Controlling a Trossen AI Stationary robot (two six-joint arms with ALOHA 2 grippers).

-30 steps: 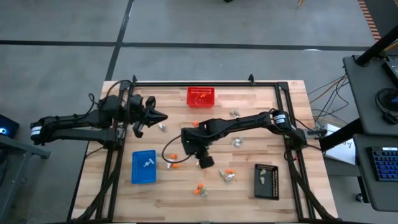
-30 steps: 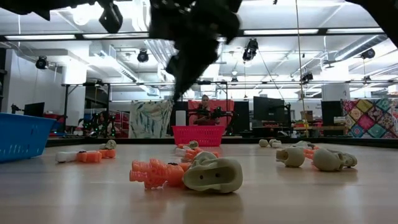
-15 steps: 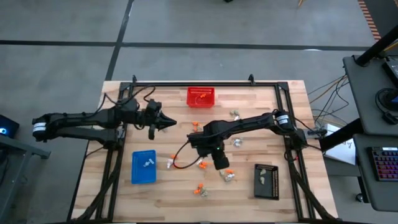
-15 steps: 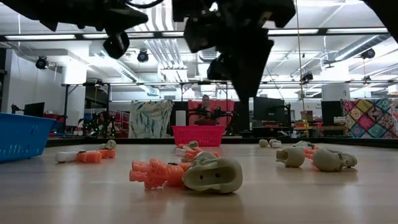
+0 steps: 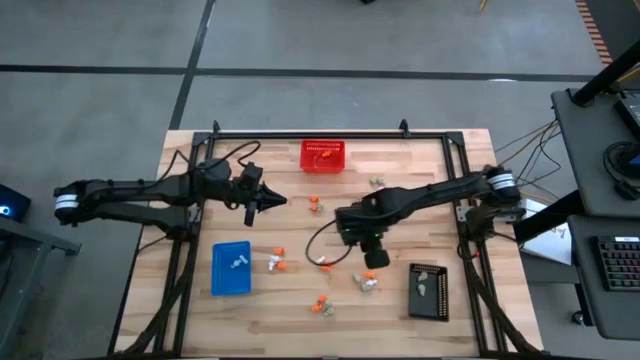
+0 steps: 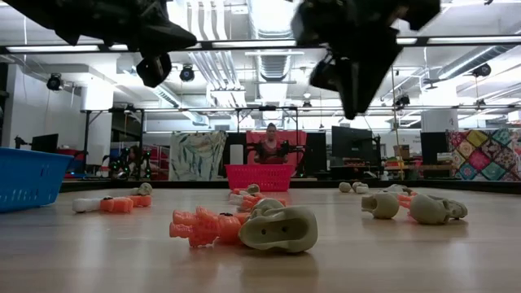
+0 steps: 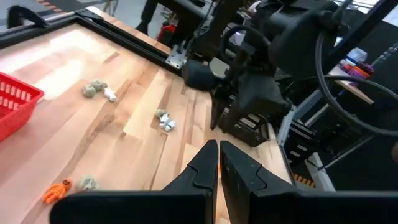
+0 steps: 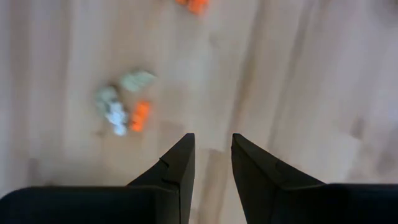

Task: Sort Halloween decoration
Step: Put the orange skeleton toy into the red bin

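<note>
- Room: grey concrete floor (image 5: 300,45) surrounds the rig; the low view shows a workshop hall with ceiling lights and a person (image 6: 269,142) seated far behind the table.
- Table (image 5: 420,160): pale wood butcher-block top, with a black frame (image 5: 310,133) along the far edge and down both sides.
- Open room: bare wood at the far-right part and along the near edge; the middle is crowded by both arms.
- Left gripper (image 5: 277,199): reaches in from the left side to left of centre, above the wood, fingers clenched together on nothing, as the left wrist view shows (image 7: 217,163).
- Right gripper (image 5: 374,262): reaches in from the right side, hanging right of centre and pointing down; fingers (image 8: 179,163) stand a little apart with only bare wood between them, nothing grasped.
- Red mesh basket (image 5: 323,155): at the far edge, middle; a few orange bits inside.
- Blue tray (image 5: 231,268): near left; two small white pieces in it.
- Black tray (image 5: 428,291): near right; two pale pieces in it.
- Halloween decoration (image 5: 369,283): tiny trinkets scattered loose on the wood. One pale-and-orange cluster lies just beside the right gripper, towards the near edge; the right wrist view shows it (image 8: 121,106).
- Orange pair (image 5: 322,307) near the near edge; white-and-orange pieces (image 5: 275,262) just right of the blue tray; orange piece (image 5: 316,203) near centre; pale pieces (image 5: 377,182) right of the basket.
- Low view: an orange figure against a pale skull (image 6: 277,228) lies nearest.
</note>
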